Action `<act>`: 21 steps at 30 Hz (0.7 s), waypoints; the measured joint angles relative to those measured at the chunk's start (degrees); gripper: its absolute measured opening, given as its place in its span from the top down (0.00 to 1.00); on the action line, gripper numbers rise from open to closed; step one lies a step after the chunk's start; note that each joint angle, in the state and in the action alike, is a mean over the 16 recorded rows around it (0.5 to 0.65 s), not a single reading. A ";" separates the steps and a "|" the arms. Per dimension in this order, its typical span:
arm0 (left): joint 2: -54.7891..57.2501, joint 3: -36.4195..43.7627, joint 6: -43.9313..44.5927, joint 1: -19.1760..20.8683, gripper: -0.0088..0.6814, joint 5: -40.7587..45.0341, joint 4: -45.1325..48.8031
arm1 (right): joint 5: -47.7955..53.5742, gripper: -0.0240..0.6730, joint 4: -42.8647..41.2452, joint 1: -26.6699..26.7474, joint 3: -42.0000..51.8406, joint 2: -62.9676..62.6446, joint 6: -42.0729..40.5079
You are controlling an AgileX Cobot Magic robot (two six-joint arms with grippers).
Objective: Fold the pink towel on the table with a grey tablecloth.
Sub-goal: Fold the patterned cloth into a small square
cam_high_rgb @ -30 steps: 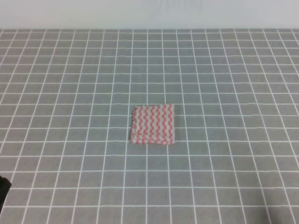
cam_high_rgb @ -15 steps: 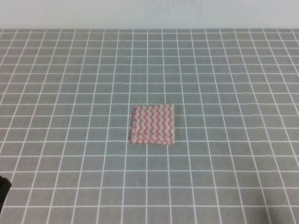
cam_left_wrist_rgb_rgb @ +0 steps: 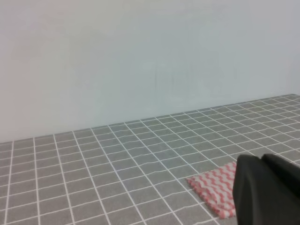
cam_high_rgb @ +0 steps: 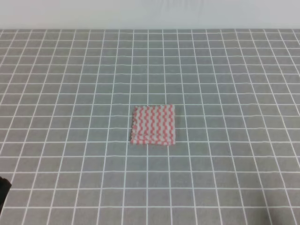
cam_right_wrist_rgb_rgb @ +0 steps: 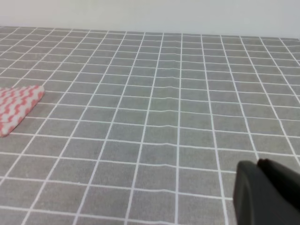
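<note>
Item: pink towel (cam_high_rgb: 153, 124), a small cloth with pink-red and white wavy stripes, lying flat on the counter in a compact, nearly square shape.
Towel edges: left edge looks slightly ragged and layered in the high view; right and far edges straight; corners rounded. Whether it lies in more than one layer cannot be told for sure.
Towel place: near the middle of the counter in the high view, nothing touching it.
Towel in wrist views: its corner shows low right in the left wrist view (cam_left_wrist_rgb_rgb: 216, 188), partly behind a dark hand part; a corner shows at the left edge of the right wrist view (cam_right_wrist_rgb_rgb: 16, 107).
Surface: counter with grey tablecloth (cam_high_rgb: 225, 84), white thin grid lines forming small squares, slight ripples in the cloth.
Open room: bare grey grid surrounds the towel on every side, out to the frame edges.
Far boundary: counter's far edge meets a plain pale wall (cam_left_wrist_rgb_rgb: 140, 61), well beyond the towel.
Left hand (cam_left_wrist_rgb_rgb: 267, 190): only a dark blurred body part seen, just beside the towel's corner in its own view; whether the fingers stand wide or narrow cannot be told.
Right hand (cam_right_wrist_rgb_rgb: 265, 192): dark blurred part low right in its view, well apart from the towel; finger spread cannot be told.
Writing: none readable.
Containers: none seen.
</note>
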 joint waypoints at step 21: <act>-0.54 4.94 -42.48 12.50 0.99 0.56 40.60 | -0.08 0.97 0.00 0.00 0.00 0.04 0.00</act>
